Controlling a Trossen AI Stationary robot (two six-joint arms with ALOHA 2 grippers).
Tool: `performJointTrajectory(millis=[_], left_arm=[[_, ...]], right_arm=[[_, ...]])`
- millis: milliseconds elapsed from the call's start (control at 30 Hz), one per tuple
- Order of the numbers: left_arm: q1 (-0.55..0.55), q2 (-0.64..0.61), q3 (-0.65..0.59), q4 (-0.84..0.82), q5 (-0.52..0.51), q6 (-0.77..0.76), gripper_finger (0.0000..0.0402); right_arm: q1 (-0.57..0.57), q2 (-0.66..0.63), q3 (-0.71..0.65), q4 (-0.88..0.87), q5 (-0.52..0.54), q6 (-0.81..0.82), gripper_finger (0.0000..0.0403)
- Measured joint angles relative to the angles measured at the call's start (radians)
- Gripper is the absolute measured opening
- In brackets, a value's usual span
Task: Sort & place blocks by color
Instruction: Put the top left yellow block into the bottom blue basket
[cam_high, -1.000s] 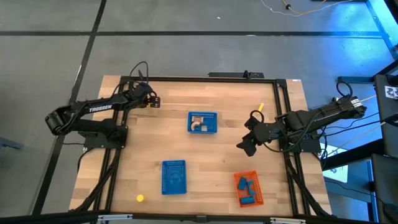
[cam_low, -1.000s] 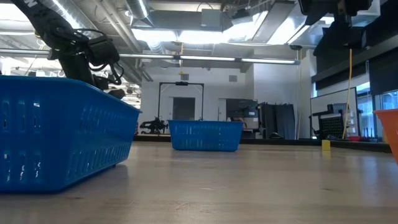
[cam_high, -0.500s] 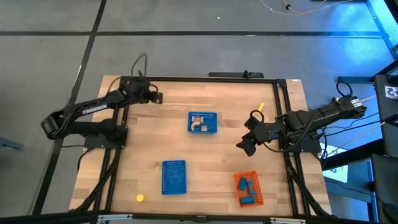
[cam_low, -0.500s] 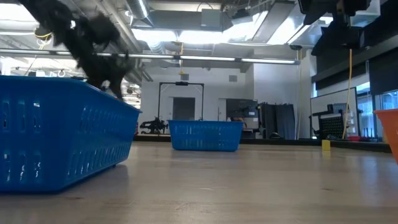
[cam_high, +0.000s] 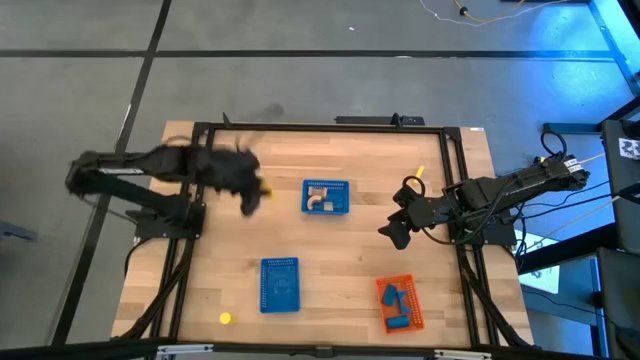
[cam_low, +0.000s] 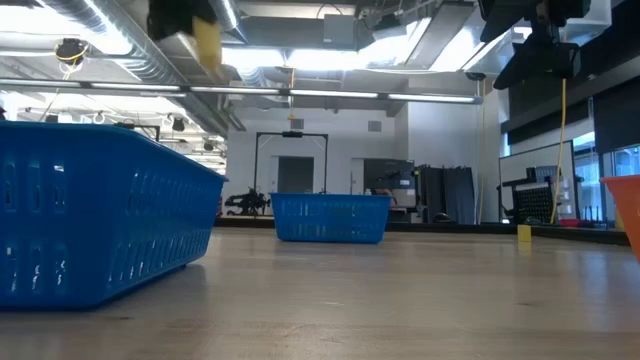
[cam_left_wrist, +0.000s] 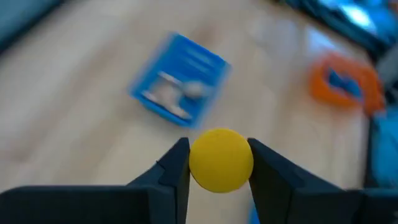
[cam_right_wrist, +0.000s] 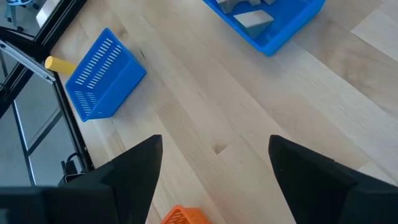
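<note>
Carrying a small yellow round wooden block (cam_left_wrist: 221, 159), clamped between the left gripper (cam_left_wrist: 219, 167) fingers, above the table just beside the far blue mesh basket (cam_high: 326, 197) holding tan pieces. My read: steer it to the near blue mesh basket (cam_high: 280, 284), centre over the opening, release low. Right gripper (cam_right_wrist: 211, 163) waits over the table's right side, fingers wide apart, empty. Another yellow block (cam_high: 226, 319) lies near the front edge.

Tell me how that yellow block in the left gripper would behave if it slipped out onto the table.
The yellow block shows a round face between the left gripper's fingers, so it would probably roll on the bare wooden table. The pads touch only its curved sides, so the grip may be slip-prone. It looks solid and small, likely light and rigid rather than fragile.
</note>
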Motion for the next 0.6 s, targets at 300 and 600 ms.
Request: performJointTrajectory(millis=[300, 600], left_arm=[[-0.540, 0.306, 0.013, 0.113, -0.084, -0.119, 0.0115], [-0.581, 0.571, 0.012, 0.191, -0.092, -0.119, 0.0115]], right_arm=[[0.000, 0.000, 0.000, -0.004, 0.000, -0.017, 0.0294], [0.000, 0.000, 0.000, -0.004, 0.000, -0.029, 0.0294]])
